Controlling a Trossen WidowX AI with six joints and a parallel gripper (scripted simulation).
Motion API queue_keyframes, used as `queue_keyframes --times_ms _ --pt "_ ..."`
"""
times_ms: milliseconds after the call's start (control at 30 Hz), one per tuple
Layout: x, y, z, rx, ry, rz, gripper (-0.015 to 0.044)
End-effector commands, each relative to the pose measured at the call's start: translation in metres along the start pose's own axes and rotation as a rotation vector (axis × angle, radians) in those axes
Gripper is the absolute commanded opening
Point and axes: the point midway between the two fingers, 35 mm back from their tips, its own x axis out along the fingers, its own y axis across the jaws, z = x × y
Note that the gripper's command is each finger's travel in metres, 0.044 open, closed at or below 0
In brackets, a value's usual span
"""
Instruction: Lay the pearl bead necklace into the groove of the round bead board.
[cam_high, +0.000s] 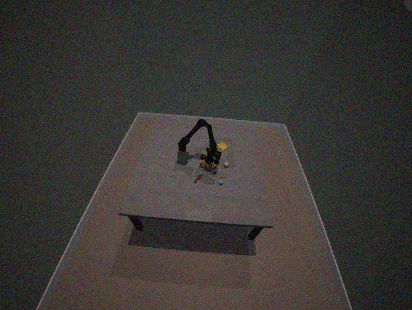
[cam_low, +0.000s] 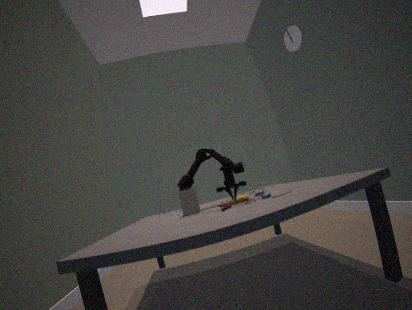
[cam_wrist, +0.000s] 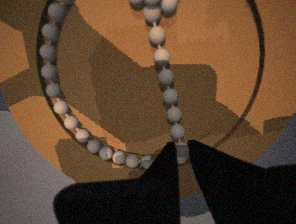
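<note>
The round orange-brown bead board lies under my gripper. The pearl bead necklace shows in the wrist view. Its beads follow the ring groove along the left side and bottom. From my fingertips another stretch of beads runs up across the inside of the ring to a clump at the top edge of the view. The groove's right side shows no beads. My gripper is shut on a bead at the lower part of the ring. The fingers partly hide that bead and the groove there.
A red item lies beside the board. A yellow square lies farther back. Small pale items lie right of the board and in front of it. A blue item shows in the exterior view.
</note>
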Motion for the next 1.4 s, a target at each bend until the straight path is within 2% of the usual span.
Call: queue_keyframes --times_ms 0,700,1233,1267,1367 --pt "-0.003 -0.001 0.0 -0.006 0.001 -0.003 0.0" --pt "0.005 -0.011 -0.008 -0.006 0.001 -0.004 0.0" --pt "-0.003 -0.011 -0.008 -0.008 0.001 -0.004 0.042" --pt "0.0 -0.011 -0.007 -0.009 0.001 -0.005 0.044" --pt "-0.003 -0.011 -0.007 -0.006 0.001 -0.004 0.044"
